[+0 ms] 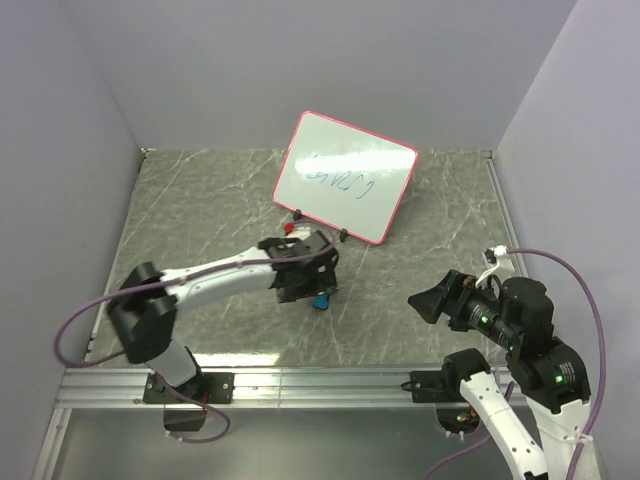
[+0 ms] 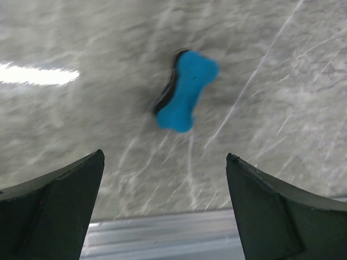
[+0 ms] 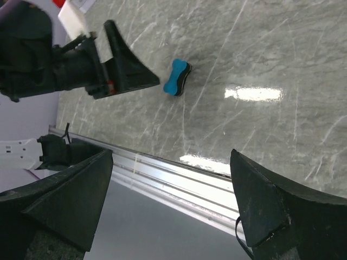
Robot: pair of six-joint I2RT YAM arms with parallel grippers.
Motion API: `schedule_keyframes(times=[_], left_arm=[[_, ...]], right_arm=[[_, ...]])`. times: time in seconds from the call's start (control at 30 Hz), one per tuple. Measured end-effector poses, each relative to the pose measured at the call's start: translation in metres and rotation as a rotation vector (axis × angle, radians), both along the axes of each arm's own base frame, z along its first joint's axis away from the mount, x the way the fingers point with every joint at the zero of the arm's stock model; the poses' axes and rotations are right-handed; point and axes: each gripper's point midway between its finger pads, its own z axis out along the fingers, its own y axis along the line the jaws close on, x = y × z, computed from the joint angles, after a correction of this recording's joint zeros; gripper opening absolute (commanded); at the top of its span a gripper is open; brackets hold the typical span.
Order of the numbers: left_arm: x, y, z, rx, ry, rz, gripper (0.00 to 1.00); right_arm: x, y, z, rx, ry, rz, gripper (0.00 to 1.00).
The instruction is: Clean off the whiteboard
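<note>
Both hands spread, left hand (image 2: 165,156) above blue eraser (image 2: 187,92), right hand (image 3: 171,154) apart, scribbled whiteboard (image 1: 345,175)

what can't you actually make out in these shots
1. Top view: the blue writing on the whiteboard is too small to read.
2. Top view: the eraser is mostly covered by the left gripper; only a blue sliver shows.
3. Left wrist view: the eraser is blurred, so its surface detail is lost.
4. Left wrist view: the whiteboard is out of frame.

A lab-style robot test cell: plain pale walls (image 1: 300,60) around a marble-patterned tabletop (image 1: 200,200) with an aluminium rail (image 1: 320,382).
</note>
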Motion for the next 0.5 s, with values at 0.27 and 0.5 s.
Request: schedule_keyframes(times=[0.27,0.5], left_arm=[[0.012,-0.039,-0.042,0.120,-0.016,-0.108,0.79],[0.016,-0.040,-0.057,0.162,-0.022,-0.164,0.63]], right_arm=[[-0.003,-0.003,-0.003,-0.007,0.011,-0.009,0.95],[-0.008,-0.010,-0.010,-0.039,0.018,-0.033,0.95]])
